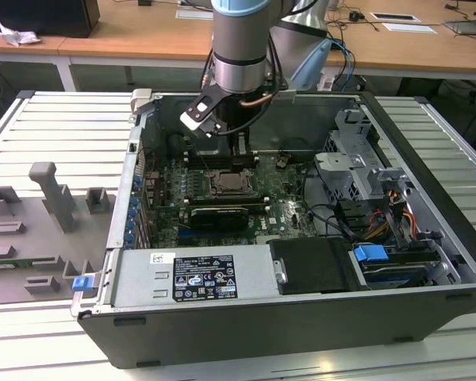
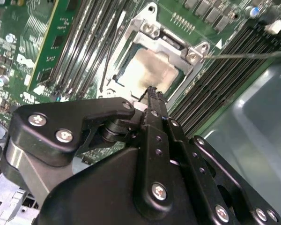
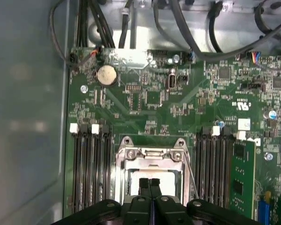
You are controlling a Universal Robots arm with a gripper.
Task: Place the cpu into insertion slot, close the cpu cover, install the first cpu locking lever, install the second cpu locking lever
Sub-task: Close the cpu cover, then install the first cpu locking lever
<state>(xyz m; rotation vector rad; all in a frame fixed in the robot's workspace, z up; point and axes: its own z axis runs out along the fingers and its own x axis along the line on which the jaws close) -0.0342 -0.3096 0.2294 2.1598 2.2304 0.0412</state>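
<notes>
Fingers (image 3: 144, 185) of the black gripper (image 3: 150, 182) are pressed tight together, with nothing held between them. In both wrist views their tips point down at the small square cpu with the pale silver top (image 2: 150, 70). They are right over it, but I cannot tell if they touch it. The cpu lies flat.

The shiny silver cpu cover (image 3: 152, 152), a thin metal frame with a square hole, lies down around it. The cpu shows through the hole. A thin metal rod (image 2: 243, 55) sticks out from one corner of the frame. Long black memory slots (image 3: 91, 164) run along two sides of it.

All of this sits on the big green board (image 3: 145, 101), which also has a round silver battery (image 3: 107, 75). In the exterior view the board lies inside a dark open computer case (image 1: 246, 337). The case is on a table of pale metal slats (image 1: 47, 119). The grey and blue arm (image 1: 239, 48) reaches down into the case. Brown wooden desks (image 1: 127, 44) stand far behind.
</notes>
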